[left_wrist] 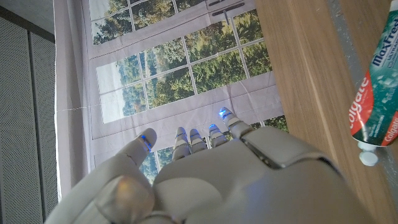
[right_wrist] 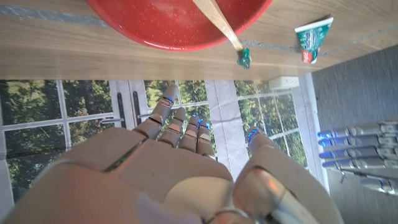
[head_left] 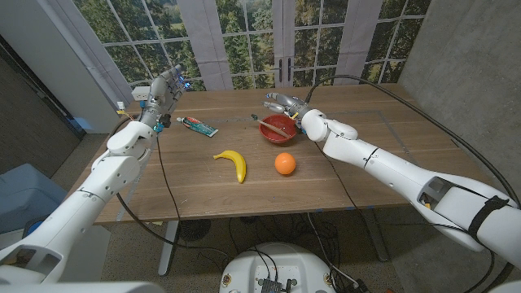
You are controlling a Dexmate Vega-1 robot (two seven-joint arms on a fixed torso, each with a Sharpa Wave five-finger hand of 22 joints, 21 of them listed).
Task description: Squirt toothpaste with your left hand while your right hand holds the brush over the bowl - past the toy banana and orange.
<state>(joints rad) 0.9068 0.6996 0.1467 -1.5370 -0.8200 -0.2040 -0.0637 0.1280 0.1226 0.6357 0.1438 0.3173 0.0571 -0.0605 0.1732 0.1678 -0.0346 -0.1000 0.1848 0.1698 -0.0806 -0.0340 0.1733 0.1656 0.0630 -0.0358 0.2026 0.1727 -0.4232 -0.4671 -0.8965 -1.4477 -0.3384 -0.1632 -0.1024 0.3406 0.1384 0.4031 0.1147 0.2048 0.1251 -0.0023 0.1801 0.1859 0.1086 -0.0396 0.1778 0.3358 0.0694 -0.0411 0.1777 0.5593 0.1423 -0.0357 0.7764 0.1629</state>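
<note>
The toothpaste tube (head_left: 198, 126) lies flat on the wood surface (head_left: 350, 175), near the left side, w/ its white cap end pointing at the left hand (head_left: 163, 94). That hand is up in the air just past the tube, fingers apart, holding nothing. The tube looks soft & light, prob squishy, so a hard grab near the cap could push paste out too soon. Best to take it round the fat middle or the flat tail end. Its skin looks shiny, so maybe a bit slippy.

The brush (head_left: 278, 129) is thin, stiff & light. It lies across the red bowl (head_left: 269, 135), one end in the bowl, the other end w/ the green tip sticking out over the rim. The stick-out part looks like the easy place to pinch. It could roll or tip out if bumped. The right hand (head_left: 286, 103) hangs by the far side of the bowl, fingers apart, holding nothing.

The toy banana (head_left: 232, 162) & orange (head_left: 284, 163) sit nearer the robot, apart from each other.

The surface is smooth brown wood. Behind it are a cloth printed w/ big windows & trees, & grey walls.
</note>
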